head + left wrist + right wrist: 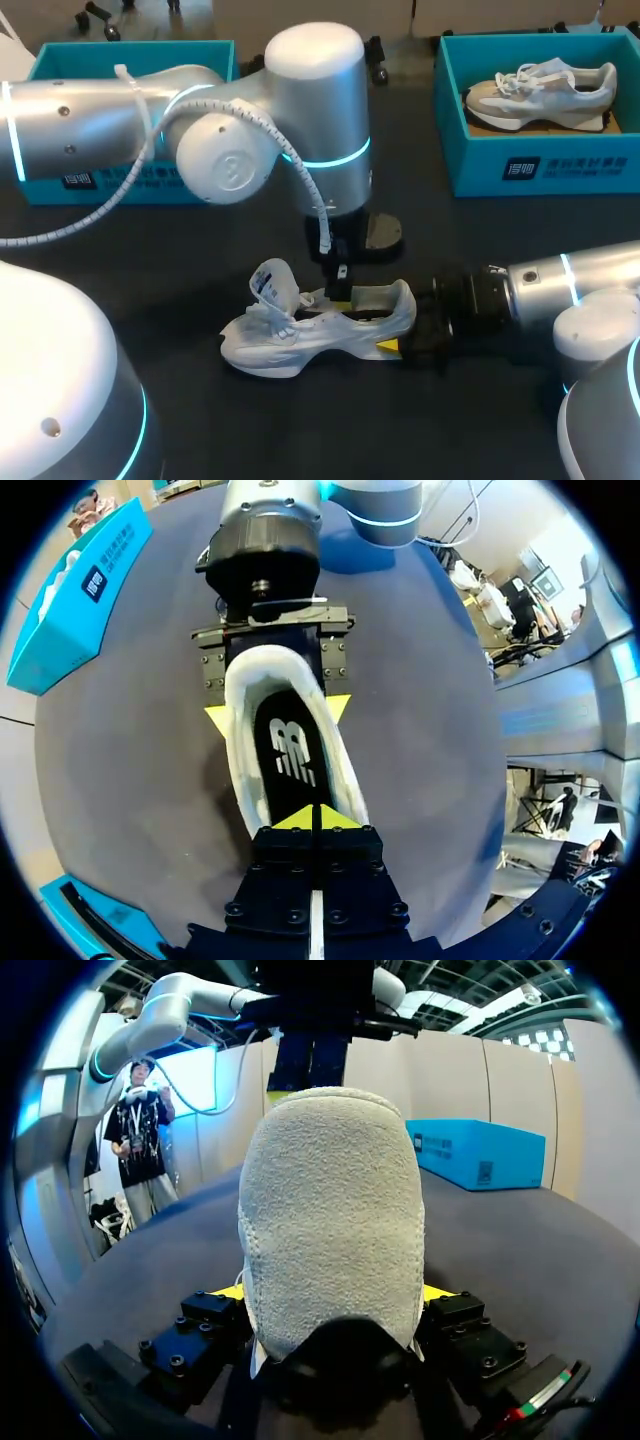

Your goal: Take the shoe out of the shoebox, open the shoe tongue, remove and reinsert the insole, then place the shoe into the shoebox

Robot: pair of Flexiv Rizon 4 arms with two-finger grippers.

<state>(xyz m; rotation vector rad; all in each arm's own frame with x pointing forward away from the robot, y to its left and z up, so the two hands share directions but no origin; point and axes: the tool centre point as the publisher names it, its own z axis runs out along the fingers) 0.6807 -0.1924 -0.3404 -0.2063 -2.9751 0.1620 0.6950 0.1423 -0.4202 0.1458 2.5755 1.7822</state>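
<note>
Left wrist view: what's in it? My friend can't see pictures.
A white shoe lies on a dark table, seen from above, its black insole showing. The right hand grips its heel from both sides, and the left hand, fingertips together, sits over the insole's front.

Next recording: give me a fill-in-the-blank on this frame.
1. The right gripper is shut on the white shoe's ____.
2. The left gripper hovers over the insole, whose colour is ____.
3. A second shoe lies in the shoebox on the robot's ____ side.
Missing: heel; black; right.
</note>
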